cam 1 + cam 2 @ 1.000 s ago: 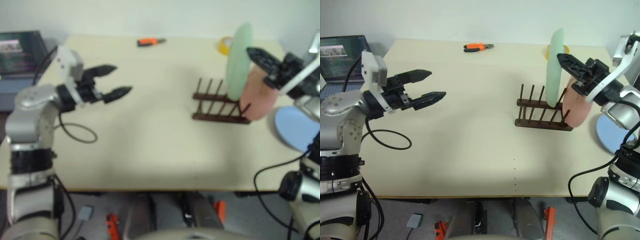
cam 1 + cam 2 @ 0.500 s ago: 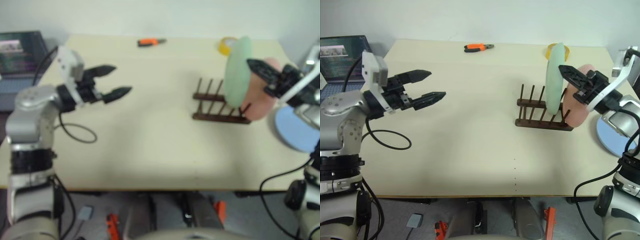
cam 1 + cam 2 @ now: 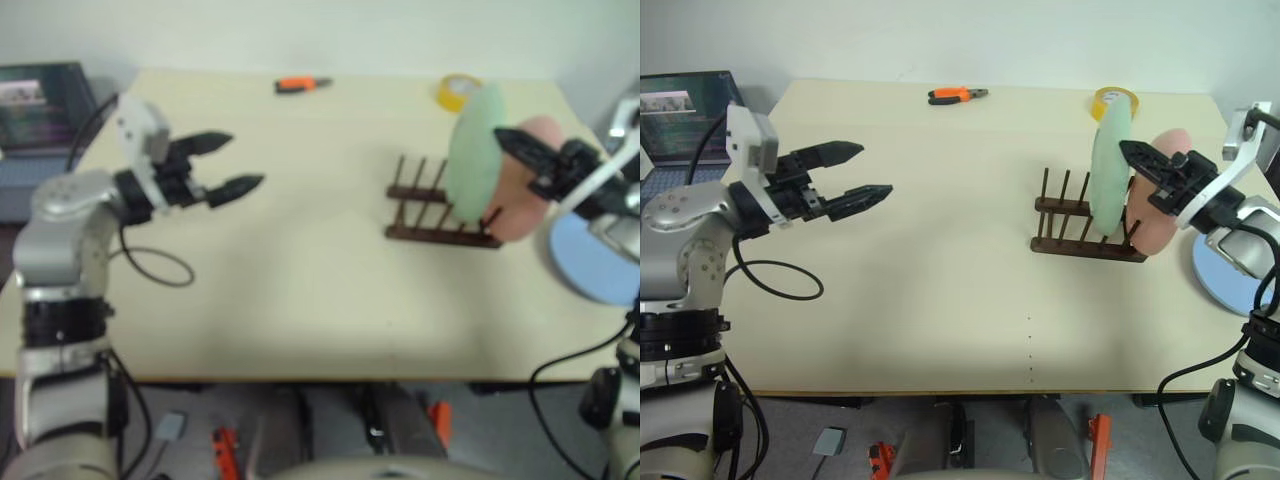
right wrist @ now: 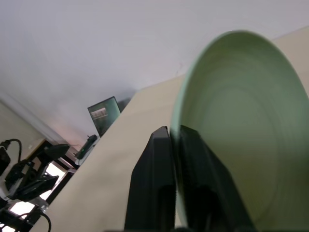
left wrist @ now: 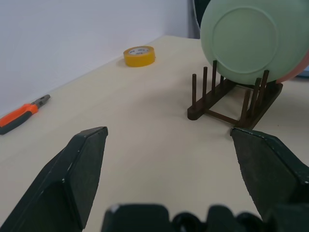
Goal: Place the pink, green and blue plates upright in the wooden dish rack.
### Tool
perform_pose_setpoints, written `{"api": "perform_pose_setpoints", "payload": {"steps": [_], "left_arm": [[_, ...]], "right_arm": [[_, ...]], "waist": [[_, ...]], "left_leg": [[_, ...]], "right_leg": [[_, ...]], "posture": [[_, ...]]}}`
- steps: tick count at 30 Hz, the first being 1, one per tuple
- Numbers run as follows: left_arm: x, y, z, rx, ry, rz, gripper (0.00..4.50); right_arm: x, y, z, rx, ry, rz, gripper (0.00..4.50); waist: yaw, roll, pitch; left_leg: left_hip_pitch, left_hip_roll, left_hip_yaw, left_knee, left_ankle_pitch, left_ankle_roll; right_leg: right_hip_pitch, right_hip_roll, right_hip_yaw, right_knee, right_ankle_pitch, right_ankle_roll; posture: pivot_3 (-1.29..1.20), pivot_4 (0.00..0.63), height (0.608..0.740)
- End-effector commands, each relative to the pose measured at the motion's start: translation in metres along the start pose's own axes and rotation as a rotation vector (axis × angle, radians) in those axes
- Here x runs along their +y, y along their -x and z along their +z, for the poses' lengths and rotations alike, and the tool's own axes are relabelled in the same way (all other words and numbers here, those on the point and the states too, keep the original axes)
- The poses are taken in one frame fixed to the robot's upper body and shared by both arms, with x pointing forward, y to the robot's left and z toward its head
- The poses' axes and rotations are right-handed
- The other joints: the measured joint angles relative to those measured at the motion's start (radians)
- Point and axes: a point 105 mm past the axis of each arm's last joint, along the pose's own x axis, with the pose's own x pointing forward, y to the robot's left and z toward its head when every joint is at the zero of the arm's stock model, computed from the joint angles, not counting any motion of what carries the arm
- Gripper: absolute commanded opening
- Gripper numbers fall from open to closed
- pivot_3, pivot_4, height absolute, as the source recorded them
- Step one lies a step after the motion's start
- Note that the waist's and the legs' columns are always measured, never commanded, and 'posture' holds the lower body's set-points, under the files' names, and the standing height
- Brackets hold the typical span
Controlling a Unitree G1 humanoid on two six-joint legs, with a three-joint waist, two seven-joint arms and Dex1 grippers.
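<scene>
1. The left gripper has its jaws spread wide with nothing between them; it hangs level above the left part of the table, pointing toward the rack.
2. The right gripper has its two black fingers on either side of the green plate's rim, one on each face; whether they press it or have just eased off, I cannot tell.
3. The green plate stands on edge in the wooden rack, between the pegs, tilted a little.
4. The pink plate stands on edge just behind the green one, at the rack's right end, close against it.
5. The blue plate lies flat on the table near its right edge, beside the rack and apart from it.
6. A yellow tape roll sits at the far side of the table behind the rack, and orange-handled pliers lie farther left along the same far edge.
7. A laptop stands off the table's left far corner.
</scene>
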Motion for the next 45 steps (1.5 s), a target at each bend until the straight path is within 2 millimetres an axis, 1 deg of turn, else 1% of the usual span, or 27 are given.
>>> {"api": "perform_pose_setpoints", "payload": {"steps": [1,3,12,15,16,19,20,30,34,38,42,45], "left_arm": [[0.000,0.000,0.007,-0.017,-0.035,0.004,4.50],[0.000,0.000,0.006,-0.015,-0.035,0.006,4.50],[0.001,0.000,0.006,-0.014,-0.036,0.013,4.50],[0.002,-0.001,0.005,-0.011,-0.035,0.016,4.50],[0.002,-0.001,0.004,-0.011,-0.034,0.016,4.50],[0.002,0.000,0.004,-0.010,-0.034,0.018,4.50],[0.002,0.000,0.004,-0.011,-0.033,0.019,4.50],[0.002,0.000,0.003,-0.008,-0.032,0.023,4.50],[0.002,0.000,0.003,-0.006,-0.032,0.026,4.50],[0.002,0.000,0.002,0.001,-0.032,0.027,4.50],[0.002,0.000,0.002,0.000,-0.032,0.028,4.50],[0.002,-0.001,0.002,-0.001,-0.031,0.030,4.50]], "right_arm": [[0.010,0.003,0.008,-0.024,0.053,0.032,1.62],[0.011,0.003,0.008,-0.023,0.062,0.038,2.30],[0.015,0.002,0.008,-0.015,0.071,0.068,2.30],[0.015,0.003,0.007,-0.014,0.072,0.066,2.88],[0.015,0.003,0.007,-0.013,0.073,0.066,3.14],[0.015,0.003,0.007,-0.011,0.087,0.061,4.22],[0.015,0.003,0.007,-0.011,0.089,0.061,4.49],[0.019,0.004,0.006,-0.002,0.127,0.072,4.49],[0.024,0.002,0.006,0.014,0.183,0.077,4.49],[0.030,-0.002,0.001,0.081,0.342,0.064,4.49],[0.027,-0.003,0.000,0.124,0.460,0.032,4.49],[0.025,-0.003,-0.001,0.150,0.517,0.023,4.49]], "waist": [[0.000,0.000,0.000],[0.000,0.000,0.000],[0.000,0.000,0.000],[0.000,0.000,0.000],[0.000,0.000,0.000],[0.000,0.000,0.000],[0.000,0.000,0.000],[0.000,0.000,0.000],[0.000,0.000,0.000],[0.000,0.000,0.000],[0.000,0.000,0.000],[0.000,0.000,0.000]], "left_leg": [[0.000,0.000,0.000,0.000,0.000,0.000],[0.000,0.000,0.000,0.000,0.000,0.000],[0.000,0.000,0.000,0.000,0.000,0.000],[0.000,0.000,0.000,0.000,0.000,0.000],[0.000,0.000,0.000,0.000,0.000,0.000],[0.000,0.000,0.000,0.000,0.000,0.000],[0.000,0.000,0.000,0.000,0.000,0.000],[0.000,0.000,0.000,0.000,0.000,0.000],[0.000,0.000,0.000,0.000,0.000,0.000],[0.000,0.000,0.000,0.000,0.000,0.000],[0.000,0.000,0.000,0.001,0.000,0.000],[0.000,0.000,0.000,0.001,0.000,0.000]], "right_leg": [[0.000,0.000,0.000,0.000,0.000,0.000],[0.000,0.000,0.000,0.000,0.000,0.000],[0.000,0.000,0.000,0.000,0.000,0.000],[0.000,0.000,0.000,0.000,0.000,0.000],[0.000,0.000,0.000,0.000,0.000,0.000],[0.000,0.000,0.000,0.000,0.000,0.000],[0.000,0.000,0.000,0.000,0.000,0.000],[0.000,0.000,0.000,0.000,0.000,0.000],[0.000,0.000,0.000,0.001,0.000,0.000],[0.000,0.000,0.000,0.000,0.000,0.000],[0.000,0.000,0.000,0.001,0.000,0.000],[0.000,0.000,0.000,0.001,0.000,0.000]], "posture": [[0.00,0.150,0.740],[0.00,0.150,0.740],[0.00,0.150,0.740],[0.00,0.150,0.740],[0.00,0.150,0.740],[0.00,0.150,0.740],[0.00,0.150,0.740],[0.00,0.150,0.740],[0.00,0.150,0.740],[0.00,0.150,0.740],[0.00,0.150,0.740],[0.00,0.150,0.740]]}}
